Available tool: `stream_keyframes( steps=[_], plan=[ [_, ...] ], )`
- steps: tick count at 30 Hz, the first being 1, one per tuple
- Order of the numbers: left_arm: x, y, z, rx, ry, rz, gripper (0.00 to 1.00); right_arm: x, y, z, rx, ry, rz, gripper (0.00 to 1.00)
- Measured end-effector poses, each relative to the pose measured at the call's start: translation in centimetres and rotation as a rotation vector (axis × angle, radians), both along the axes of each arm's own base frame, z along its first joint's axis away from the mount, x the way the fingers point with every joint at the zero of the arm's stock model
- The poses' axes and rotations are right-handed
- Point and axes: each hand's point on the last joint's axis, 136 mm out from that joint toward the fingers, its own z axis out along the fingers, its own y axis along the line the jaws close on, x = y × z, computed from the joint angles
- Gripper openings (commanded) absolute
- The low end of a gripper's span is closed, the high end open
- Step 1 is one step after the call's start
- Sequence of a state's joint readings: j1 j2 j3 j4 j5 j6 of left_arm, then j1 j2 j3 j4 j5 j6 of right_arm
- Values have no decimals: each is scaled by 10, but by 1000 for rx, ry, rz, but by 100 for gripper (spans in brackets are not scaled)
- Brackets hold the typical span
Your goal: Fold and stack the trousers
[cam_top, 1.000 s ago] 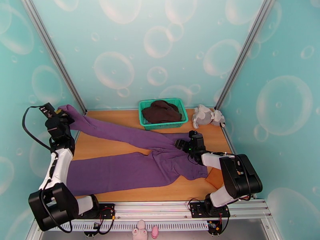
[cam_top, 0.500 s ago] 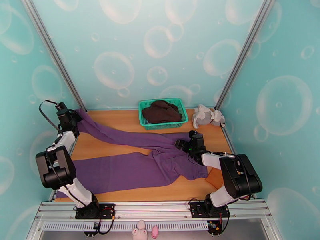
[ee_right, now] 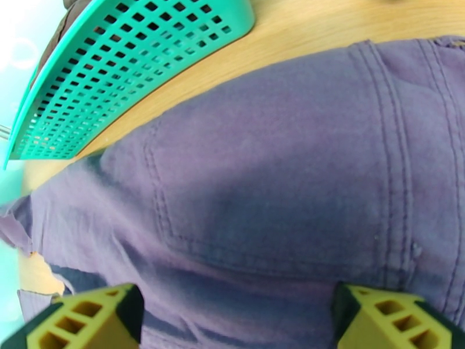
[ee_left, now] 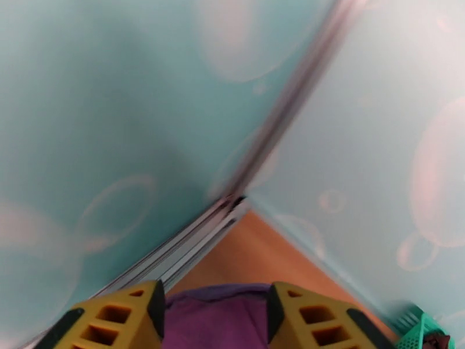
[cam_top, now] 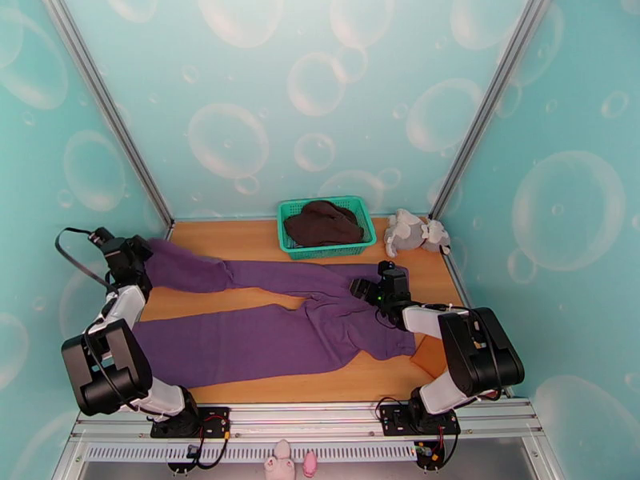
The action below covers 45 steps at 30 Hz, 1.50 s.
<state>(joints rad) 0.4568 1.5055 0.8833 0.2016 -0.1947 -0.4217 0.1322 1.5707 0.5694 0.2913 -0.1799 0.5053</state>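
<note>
The purple trousers (cam_top: 264, 330) lie spread on the wooden table, waist to the right and both legs stretched left. My left gripper (cam_top: 138, 254) sits at the cuff of the far leg by the left wall. In the left wrist view its yellow fingers (ee_left: 122, 315) stand apart, with the trousers' cuff (ee_left: 218, 327) held between them. My right gripper (cam_top: 364, 290) hovers low over the seat of the trousers (ee_right: 279, 187). It is open, its fingers (ee_right: 87, 321) spread wide with nothing held.
A green basket (cam_top: 332, 251) holding a dark brown garment (cam_top: 322, 222) stands at the back, just beyond the far leg. A grey plush toy (cam_top: 412, 232) lies to its right. Walls close in on the left, back and right.
The left arm swung the far leg's cuff along the left wall and still holds it above the table. That leg does not lie flat yet. The right arm has not moved.
</note>
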Motion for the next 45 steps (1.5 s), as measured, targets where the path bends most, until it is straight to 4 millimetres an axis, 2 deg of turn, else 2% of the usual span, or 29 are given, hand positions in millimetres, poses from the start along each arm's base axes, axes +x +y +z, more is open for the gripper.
stream_keyframes(
  steps=[2,3,4,6,9,11,13,15,17,20,23,29,32,37,45],
  plan=[
    [-27,1,-36,-44,95,61,59,0,0,0,0,0,-1,90],
    [-35,-3,-44,-56,121,68,59,0,0,0,0,0,-1,90],
    [-42,-10,-48,-63,135,67,59,0,0,0,0,-1,0,90],
    [-43,-27,-39,-65,105,40,58,0,0,0,0,-1,0,90],
    [-26,-58,-15,-89,13,-66,57,0,0,0,0,-1,-1,90],
    [-6,-83,-12,-145,-9,-154,57,0,0,0,0,-1,-1,90],
    [11,-103,-19,-195,11,-218,57,0,0,0,0,-1,-1,90],
    [23,-121,-37,-255,51,-265,56,0,0,0,0,-1,0,90],
    [24,-134,-63,-322,111,-279,52,0,0,0,0,-1,0,90],
    [21,-137,-95,-391,175,-259,49,0,0,0,0,-1,0,90],
    [29,-137,-113,-439,202,-236,47,1,0,0,0,-1,-1,90],
    [70,-123,-114,-474,168,-196,43,2,0,0,0,-1,-2,90],
    [83,-118,-117,-484,160,-181,41,2,0,0,0,-1,-2,90],
    [81,-118,-134,-514,195,-156,40,3,0,0,-1,0,-2,90],
    [73,-117,-143,-528,215,-129,39,4,0,1,-1,0,-2,91]
  ],
)
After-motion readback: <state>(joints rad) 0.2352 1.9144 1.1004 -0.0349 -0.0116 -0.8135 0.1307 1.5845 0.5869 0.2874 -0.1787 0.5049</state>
